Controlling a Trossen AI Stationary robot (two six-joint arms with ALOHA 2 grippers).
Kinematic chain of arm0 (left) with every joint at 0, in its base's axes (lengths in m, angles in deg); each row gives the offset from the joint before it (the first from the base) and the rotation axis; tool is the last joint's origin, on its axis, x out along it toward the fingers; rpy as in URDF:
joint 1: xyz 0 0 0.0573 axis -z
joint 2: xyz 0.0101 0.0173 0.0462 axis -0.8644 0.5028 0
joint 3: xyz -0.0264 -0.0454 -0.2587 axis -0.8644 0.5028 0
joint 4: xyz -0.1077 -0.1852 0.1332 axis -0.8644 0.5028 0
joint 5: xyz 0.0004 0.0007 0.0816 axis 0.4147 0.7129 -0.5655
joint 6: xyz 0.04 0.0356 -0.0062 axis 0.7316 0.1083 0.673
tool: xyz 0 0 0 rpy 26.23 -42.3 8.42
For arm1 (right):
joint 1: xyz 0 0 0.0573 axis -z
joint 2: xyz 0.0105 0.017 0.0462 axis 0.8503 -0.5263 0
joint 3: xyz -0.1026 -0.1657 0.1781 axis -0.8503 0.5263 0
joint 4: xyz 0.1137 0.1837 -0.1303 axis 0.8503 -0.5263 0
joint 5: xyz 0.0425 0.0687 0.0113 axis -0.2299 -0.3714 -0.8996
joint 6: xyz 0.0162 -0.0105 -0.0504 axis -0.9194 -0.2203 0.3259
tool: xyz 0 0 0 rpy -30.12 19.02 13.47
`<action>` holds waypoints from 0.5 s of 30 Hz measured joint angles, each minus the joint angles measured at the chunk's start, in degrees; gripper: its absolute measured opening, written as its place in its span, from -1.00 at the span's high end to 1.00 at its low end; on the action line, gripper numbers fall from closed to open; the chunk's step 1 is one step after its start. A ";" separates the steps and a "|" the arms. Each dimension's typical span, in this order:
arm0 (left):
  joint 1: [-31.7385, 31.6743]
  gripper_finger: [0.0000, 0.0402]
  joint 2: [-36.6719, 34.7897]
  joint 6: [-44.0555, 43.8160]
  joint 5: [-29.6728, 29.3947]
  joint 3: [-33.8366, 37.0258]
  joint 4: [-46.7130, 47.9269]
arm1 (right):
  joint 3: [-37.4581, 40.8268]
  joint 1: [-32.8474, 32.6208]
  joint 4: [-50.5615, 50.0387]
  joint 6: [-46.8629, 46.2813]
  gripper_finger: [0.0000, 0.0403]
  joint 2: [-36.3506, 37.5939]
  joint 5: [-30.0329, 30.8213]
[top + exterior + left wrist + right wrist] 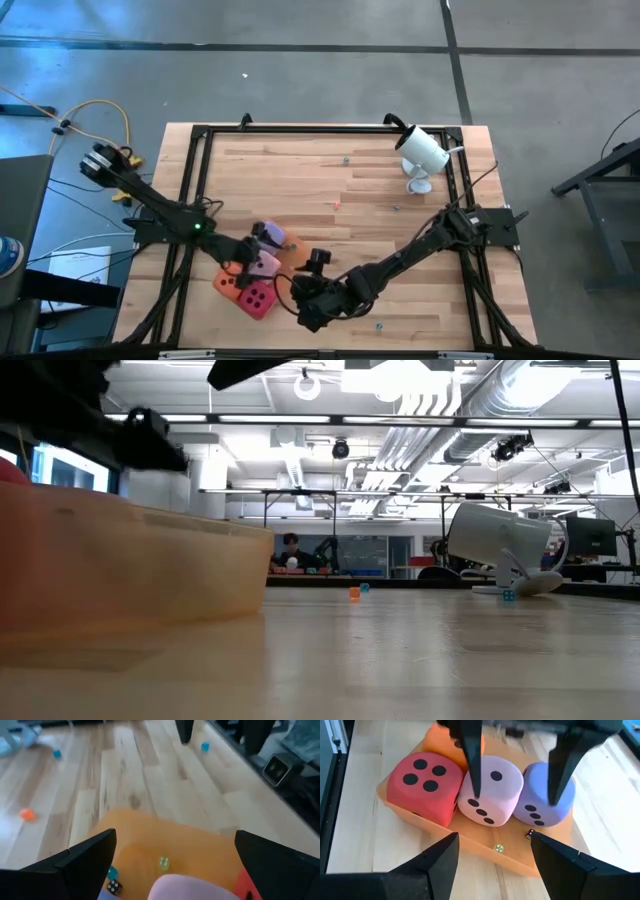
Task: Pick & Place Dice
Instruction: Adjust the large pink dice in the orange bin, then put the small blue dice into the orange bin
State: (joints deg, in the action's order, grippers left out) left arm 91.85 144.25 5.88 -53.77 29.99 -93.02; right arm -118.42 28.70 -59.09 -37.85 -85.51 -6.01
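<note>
**Four dice gathered in the orange tray, left jaws spread over the pink one**

All four dice sit in the flat orange tray (470,847) near the front-left of the wooden surface (340,180). In the right wrist view, the magenta die (422,782) shows four pips on top, the light pink die (492,790) sits beside it touching, and the purple die (545,795) stands on the pink one's other side. The orange die (445,742) lies behind the magenta and pink ones, mostly hidden.

The left gripper (515,780) hangs over the tray with its jaws wide, one finger in front of the pink die and the other against the purple die; whether they touch cannot be told. The pink die's top edge shows between those fingers in the left wrist view.

The right gripper (312,310) is raised at the front of the surface, just beside the tray, pointing at the dice with its jaws wide and nothing between them.

Several tiny dice lie in the tray and on the surface. A white mug (424,152) on a stand sits at the far right.
</note>
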 joint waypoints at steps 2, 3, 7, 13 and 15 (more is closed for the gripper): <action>0.50 -0.98 -2.91 0.66 -0.13 0.00 1.78 | 0.00 -0.85 0.02 -0.01 -0.18 0.00 2.04; 0.77 -0.98 -4.21 0.85 -0.17 0.00 2.39 | 0.00 -1.36 0.02 0.00 -0.18 0.00 3.04; 2.64 -0.98 -8.52 1.01 -0.30 -0.04 3.58 | 0.00 -3.53 -0.66 -1.84 -0.18 0.00 8.38; 5.31 -0.98 -9.38 -0.73 -0.26 -0.04 4.01 | 0.00 -7.70 -14.78 -21.76 -0.18 0.04 21.04; 5.30 -0.98 -9.21 -2.50 0.36 -0.04 3.84 | 0.00 -9.84 -21.90 -30.01 -0.18 0.04 23.58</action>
State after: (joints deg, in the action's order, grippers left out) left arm 97.15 135.05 3.38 -53.41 29.94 -89.18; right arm -118.42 18.86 -80.99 -67.87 -85.46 17.57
